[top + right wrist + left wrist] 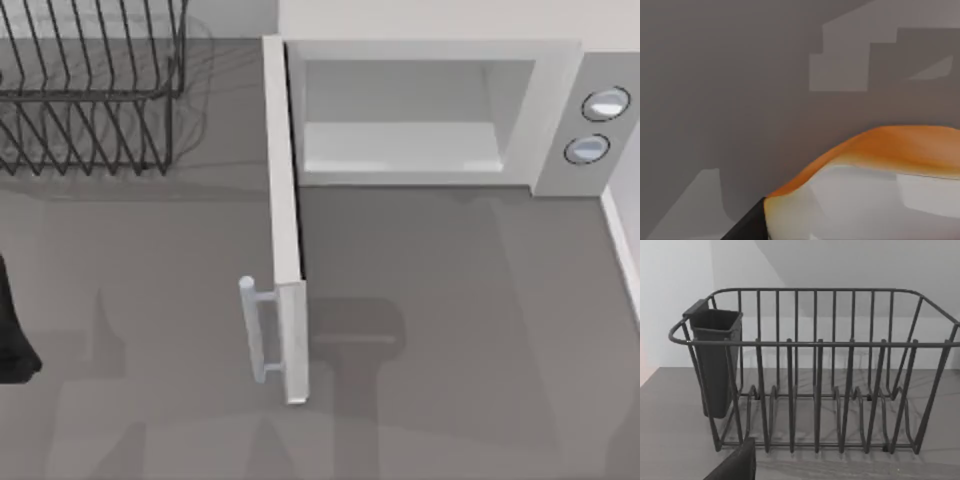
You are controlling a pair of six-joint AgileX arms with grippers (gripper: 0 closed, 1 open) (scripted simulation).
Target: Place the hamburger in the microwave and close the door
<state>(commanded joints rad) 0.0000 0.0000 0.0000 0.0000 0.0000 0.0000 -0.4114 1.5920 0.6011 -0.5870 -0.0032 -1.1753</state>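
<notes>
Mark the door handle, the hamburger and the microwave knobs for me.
door handle (257,328): top view, middle of the pale bar.
hamburger (900,145): right wrist view, orange upper surface.
microwave knobs (606,103): top view, upper knob's face.

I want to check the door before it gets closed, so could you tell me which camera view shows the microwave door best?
The top view shows it best: the door stands wide open, swung out edge-on from the microwave, with its handle at the near end. The left wrist view faces a wire rack; the right wrist view is close on the hamburger.
</notes>
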